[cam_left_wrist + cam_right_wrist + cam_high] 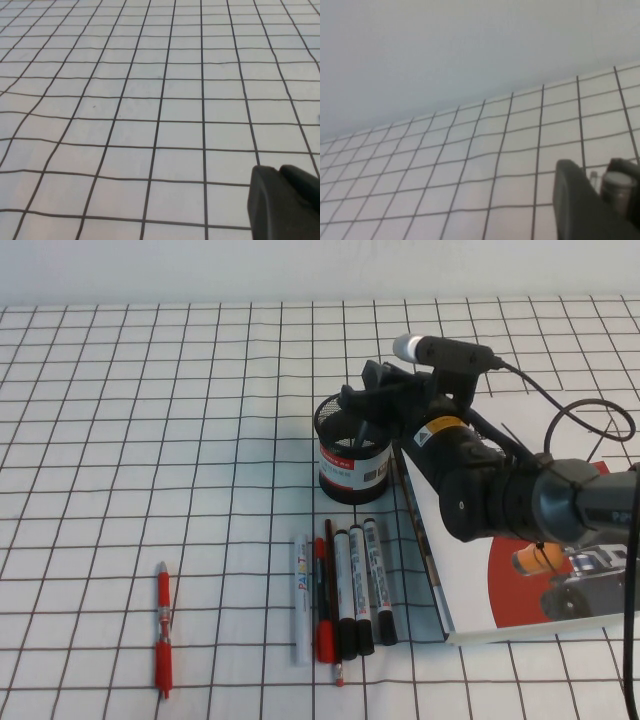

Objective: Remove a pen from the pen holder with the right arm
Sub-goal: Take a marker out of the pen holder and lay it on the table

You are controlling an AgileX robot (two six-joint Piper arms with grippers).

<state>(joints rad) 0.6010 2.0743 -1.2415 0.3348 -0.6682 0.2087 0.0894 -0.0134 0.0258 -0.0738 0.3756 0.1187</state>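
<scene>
- The right gripper (366,396) reaches into the pen holder (350,468) from its 2 o'clock side, tilted to clear the rim and closed on a grey-capped pen (615,184) inside.
- Only the right wrist view shows that cap; in the high view the arm hides it.
- The left gripper (279,172), absent from the high view, hangs over the bare table (150,100), fingers together.

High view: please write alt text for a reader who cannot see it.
The right gripper reaches over a black mesh pen holder. Markers and pens lie in a row before it, a red pen apart at left, a book under the arm. The left gripper is outside this view.
</scene>
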